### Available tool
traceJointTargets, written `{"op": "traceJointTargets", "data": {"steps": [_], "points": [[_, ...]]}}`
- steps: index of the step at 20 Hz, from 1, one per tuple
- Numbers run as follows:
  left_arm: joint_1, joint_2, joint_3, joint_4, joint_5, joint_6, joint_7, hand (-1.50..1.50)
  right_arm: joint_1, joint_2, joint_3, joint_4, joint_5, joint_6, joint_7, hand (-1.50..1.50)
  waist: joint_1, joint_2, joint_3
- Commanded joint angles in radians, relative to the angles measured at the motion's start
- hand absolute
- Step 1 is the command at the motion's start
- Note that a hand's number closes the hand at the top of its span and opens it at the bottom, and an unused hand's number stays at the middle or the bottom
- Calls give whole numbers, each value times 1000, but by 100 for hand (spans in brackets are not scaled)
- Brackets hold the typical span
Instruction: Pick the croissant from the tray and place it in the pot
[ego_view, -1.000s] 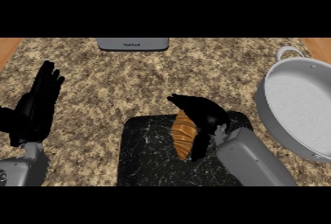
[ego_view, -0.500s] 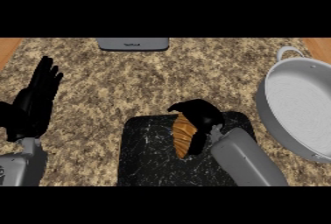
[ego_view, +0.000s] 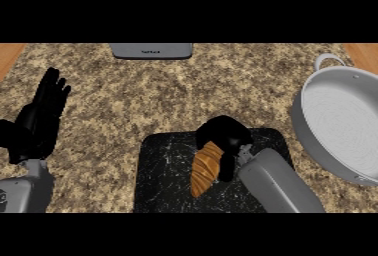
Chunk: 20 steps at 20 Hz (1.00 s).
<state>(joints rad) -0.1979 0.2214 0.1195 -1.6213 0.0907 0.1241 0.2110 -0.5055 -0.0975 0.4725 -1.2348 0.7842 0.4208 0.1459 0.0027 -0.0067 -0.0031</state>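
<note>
Speckled brown granite counter (ego_view: 148, 95) with wooden strips at its two far corners. A black marbled rectangular tray (ego_view: 166, 170) sits at the near edge, centre. A large grey round metal pot (ego_view: 347, 115) stands at the right edge, just beside the tray's far right corner, with open granite between tray and far edge. A flat grey rectangular object (ego_view: 151, 50) lies at the middle of the far edge. The right hand (ego_view: 221, 135) is over the tray's far half, its fingers and thumb curled round the upper end of the golden-brown croissant (ego_view: 207, 170); the pastry's lower end points towards the near edge, within the tray's outline. The left hand (ego_view: 40, 117) rests at the left edge, fingers straight and upward, touching nothing.
</note>
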Motion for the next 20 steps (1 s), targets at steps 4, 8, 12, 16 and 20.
{"op": "traceJointTargets", "data": {"steps": [4, 8, 12, 16, 20], "points": [[-31, -30, -25, -48, -42, 40, 75, 0, 99, 23, 8, -109, 78, 6, 4, 150, -4, 5, 3], [3, -6, 19, 17, -2, -7, 13, 0, 324, 88, 118, -378, 128, -23, 245, 150, -30, -3, 2], [21, 2, 13, -57, -6, 2, 61, 0, 529, 95, 273, -590, 211, -54, 415, 150, -25, -5, 3], [50, -14, 5, -66, -21, 14, 40, 0, 606, 66, 291, -806, 271, -150, 464, 150, -24, -5, 3], [26, 8, 31, -39, 3, -11, 28, 0, 596, 94, 273, -986, 375, -244, 534, 150, -33, -6, 3]]}}
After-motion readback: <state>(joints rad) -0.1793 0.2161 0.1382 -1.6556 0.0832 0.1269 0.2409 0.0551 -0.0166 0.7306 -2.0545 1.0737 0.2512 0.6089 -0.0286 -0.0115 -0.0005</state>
